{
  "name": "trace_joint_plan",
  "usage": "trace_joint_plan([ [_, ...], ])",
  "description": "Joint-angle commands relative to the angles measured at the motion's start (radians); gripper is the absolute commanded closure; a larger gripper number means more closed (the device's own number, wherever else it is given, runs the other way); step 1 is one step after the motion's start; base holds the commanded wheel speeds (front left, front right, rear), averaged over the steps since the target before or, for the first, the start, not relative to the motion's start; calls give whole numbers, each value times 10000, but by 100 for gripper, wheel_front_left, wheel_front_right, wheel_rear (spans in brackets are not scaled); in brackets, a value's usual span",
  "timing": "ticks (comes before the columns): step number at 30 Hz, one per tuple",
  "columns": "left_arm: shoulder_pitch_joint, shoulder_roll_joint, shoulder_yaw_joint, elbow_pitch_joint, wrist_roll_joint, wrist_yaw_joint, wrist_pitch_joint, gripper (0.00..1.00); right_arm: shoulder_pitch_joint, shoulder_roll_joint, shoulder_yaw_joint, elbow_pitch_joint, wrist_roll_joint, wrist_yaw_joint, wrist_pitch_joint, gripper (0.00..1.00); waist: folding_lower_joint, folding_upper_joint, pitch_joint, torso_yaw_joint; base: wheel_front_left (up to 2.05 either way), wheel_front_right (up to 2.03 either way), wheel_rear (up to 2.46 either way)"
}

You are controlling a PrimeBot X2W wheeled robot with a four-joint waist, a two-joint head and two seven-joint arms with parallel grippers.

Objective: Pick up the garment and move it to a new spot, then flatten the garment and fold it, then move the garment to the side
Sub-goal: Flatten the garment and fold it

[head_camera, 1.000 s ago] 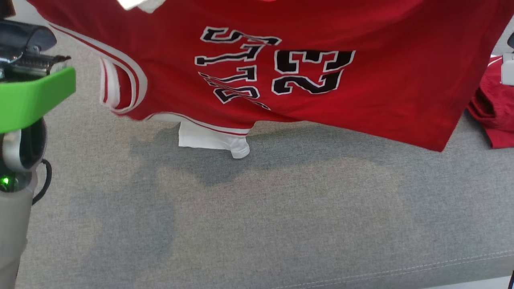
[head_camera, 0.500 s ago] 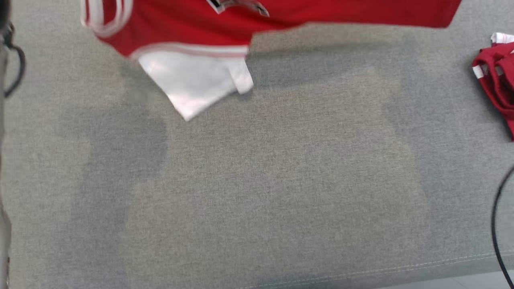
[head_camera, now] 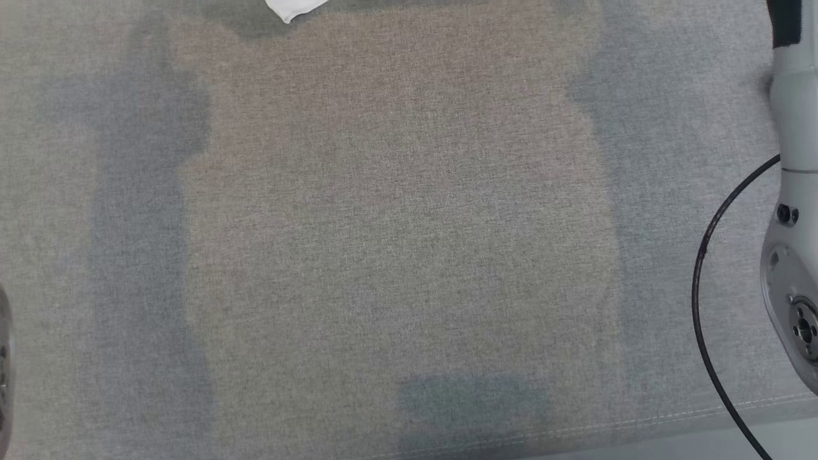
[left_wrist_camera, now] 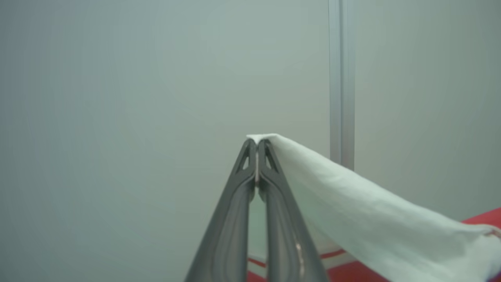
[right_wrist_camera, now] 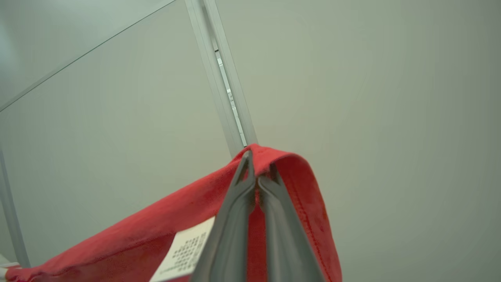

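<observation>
One garment (left_wrist_camera: pixel 364 203), red with white parts, hung from two pincers. The left pincer (left_wrist_camera: pixel 257 145) was clenched on a white edge of it. The right pincer (right_wrist_camera: pixel 258 163) was clenched on its red hem, with one white care label (right_wrist_camera: pixel 182 250) just beside it. Above the grey fabric surface (head_camera: pixel 396 211), one white corner (head_camera: pixel 291 7) of the garment showed at the far edge, and one black cable (head_camera: pixel 702 268) hung at the right.

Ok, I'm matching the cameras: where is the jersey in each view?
Head view: a white corner of the jersey at the top edge, left of centre.
Left wrist view: white cloth pinched by the left fingers, draping lower right.
Right wrist view: red hem pinched by the right fingers, trailing lower left.
Shared landmark: pale metal post behind, in both wrist views.
</observation>
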State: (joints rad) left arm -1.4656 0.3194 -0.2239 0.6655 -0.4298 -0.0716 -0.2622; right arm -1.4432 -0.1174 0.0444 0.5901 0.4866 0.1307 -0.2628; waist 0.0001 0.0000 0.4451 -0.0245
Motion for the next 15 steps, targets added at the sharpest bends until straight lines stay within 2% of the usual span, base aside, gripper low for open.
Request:
trace_joint_plan([
  [1,140,-203,62,355,10,-123,-17,100,95,50,101,332,-109,0,-30,100,-1,0,146,36,0,0,0],
  [5,618,-509,197,1138,-114,-317,-18,100,497,100,581,1083,-185,0,-31,100,-1,0,325,97,0,0,0],
  [11,1914,-1085,403,2566,-628,-521,-20,100,1590,-168,1524,2440,386,0,-33,100,-1,0,336,182,0,0,0],
  [15,2852,-1405,564,3075,-985,-584,-21,100,2434,-391,2133,2757,810,0,-32,100,-1,0,282,258,0,0,0],
])
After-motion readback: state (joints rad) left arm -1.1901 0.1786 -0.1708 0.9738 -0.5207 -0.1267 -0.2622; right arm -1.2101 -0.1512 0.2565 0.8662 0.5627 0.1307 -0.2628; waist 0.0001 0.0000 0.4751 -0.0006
